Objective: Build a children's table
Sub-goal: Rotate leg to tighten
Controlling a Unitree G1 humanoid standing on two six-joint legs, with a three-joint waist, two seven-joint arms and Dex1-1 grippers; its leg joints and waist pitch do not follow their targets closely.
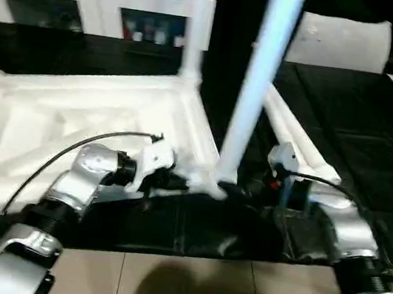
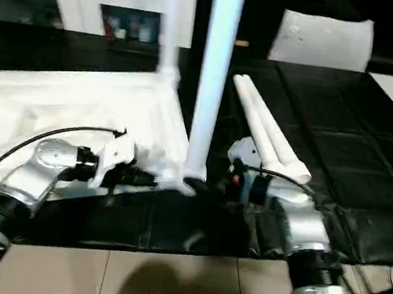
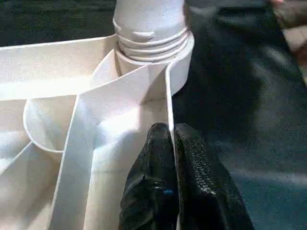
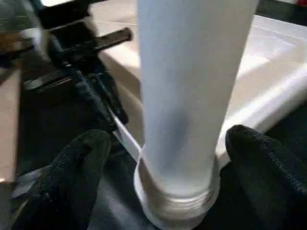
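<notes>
Black rubbery fingers of the left gripper (image 3: pixel 172 143) are pressed together on the thin side wall of the tabletop (image 1: pixel 58 117), close to its near corner. That wall is a flat white strip of plastic, and the two pads pinch it from both sides.

Around the near leg (image 4: pixel 192 96), the right gripper (image 4: pixel 168 158) stands wide open. One bumpy black finger (image 4: pixel 72 177) is on each side of the leg, with a gap between each pad and the smooth round plastic, so it holds nothing.

White and square, the tabletop lies upside down on a black mat (image 1: pixel 354 136), its ribs making an X. At its near corner the leg stands up in a round socket, with screw rings showing at its foot. A second leg (image 1: pixel 194 26) stands at the far corner. Two more legs (image 2: pixel 265 133) lie side by side on the mat, just beside the tabletop's edge, touching each other.

Past the mat's near edge is tan tiled floor (image 1: pixel 188 284). To the right of the lying legs the mat is bare and roomy.
</notes>
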